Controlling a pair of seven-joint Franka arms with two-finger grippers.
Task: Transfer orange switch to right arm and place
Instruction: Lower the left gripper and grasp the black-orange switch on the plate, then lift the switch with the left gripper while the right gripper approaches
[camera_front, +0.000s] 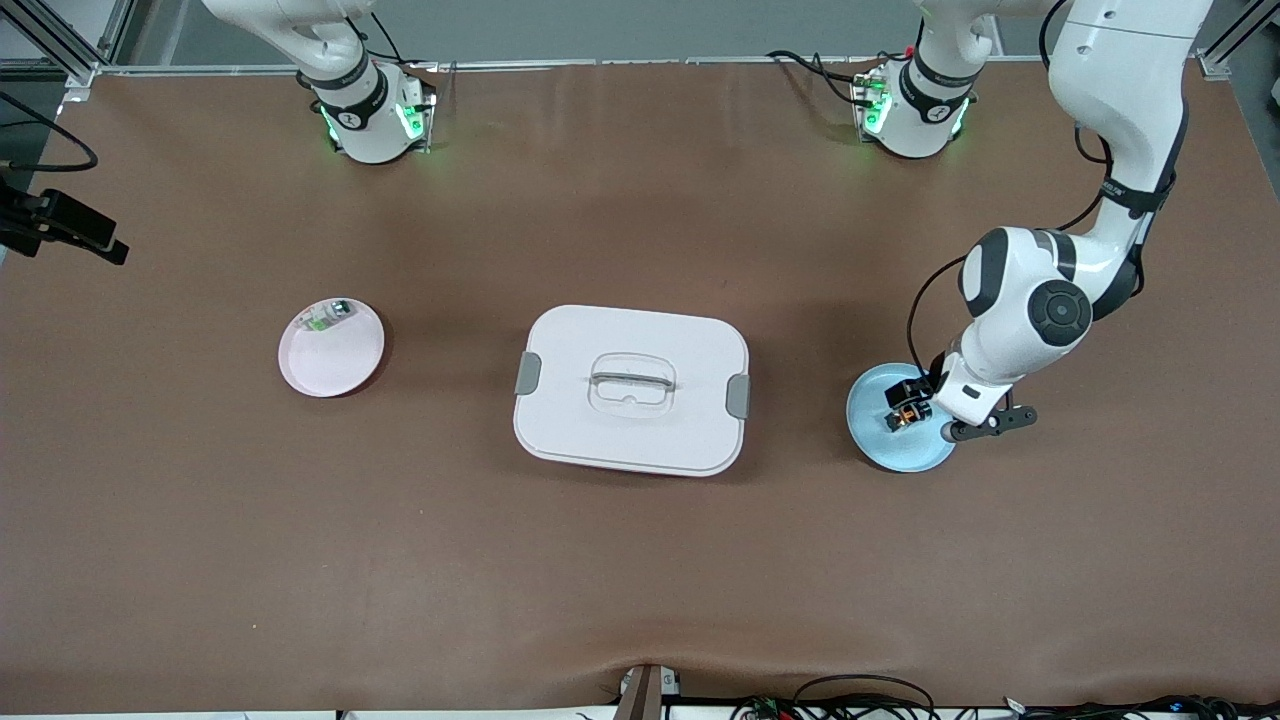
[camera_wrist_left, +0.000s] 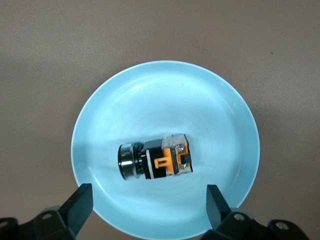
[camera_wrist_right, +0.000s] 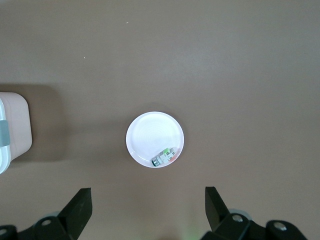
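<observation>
- 2 spread fingers of the left gripper (camera_wrist_left: 150, 210) straddle the orange switch (camera_wrist_left: 156, 160), lying sideways on the blue plate (camera_wrist_left: 165, 90), long axis running finger to finger.
- Right gripper (camera_wrist_right: 148, 210), released, hangs high over the pink plate (camera_wrist_right: 150, 131).

On the brown surface (camera_front: 640, 560), a white lidded box (camera_front: 632, 389) with grey side clips sits at the centre. At its 9 o'clock lies a pink plate (camera_front: 345, 365) holding a small pale part with green marks (camera_front: 327, 317). At the box's 3 o'clock, a blue plate (camera_front: 880, 445) carries the orange switch (camera_front: 905, 417), and the left hand (camera_front: 915, 402) hangs low over it. The right arm (camera_front: 330, 60) waits with its hand high up at the left edge.
</observation>
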